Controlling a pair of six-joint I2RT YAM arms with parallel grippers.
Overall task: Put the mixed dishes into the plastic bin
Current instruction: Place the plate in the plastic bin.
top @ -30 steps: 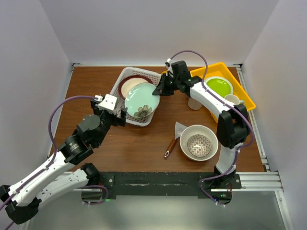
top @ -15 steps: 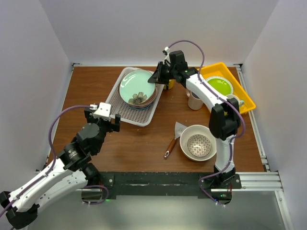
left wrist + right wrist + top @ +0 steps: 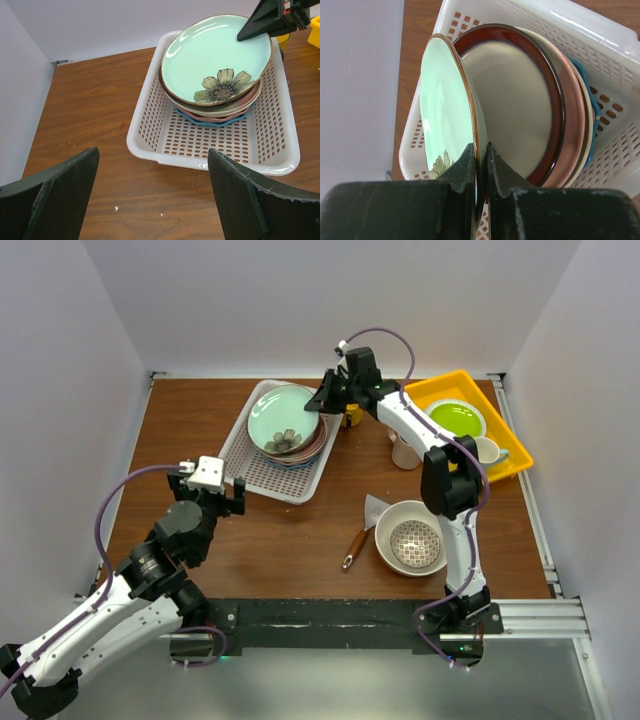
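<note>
**Q:** Right claw, state?
**A:** Your right gripper (image 3: 480, 150) is pinched tight on the rim of the pale green plate (image 3: 283, 421), at its far-right edge. The plate lies tilted on top of the stack inside the plastic bin (image 3: 262, 472), flower side up and raised at the gripped edge.

**Q:** Under it?
**A:** Red-rimmed cream plate (image 3: 515, 100), pink plate (image 3: 574, 115), blue plate (image 3: 207, 120), all in the bin's far half.

**Q:** Left claw?
**A:** Your left gripper (image 3: 208, 486) is spread wide with nothing between its fingers. It hovers near the bin's near-left corner.

**Q:** Outside the bin?
**A:** Large cream bowl (image 3: 388, 530) on the table with the small patterned bowl (image 3: 414, 545) nested inside, just right of the spatula (image 3: 355, 542). Cream mug (image 3: 403, 455) stands beside the yellow tray (image 3: 445, 388).
</note>
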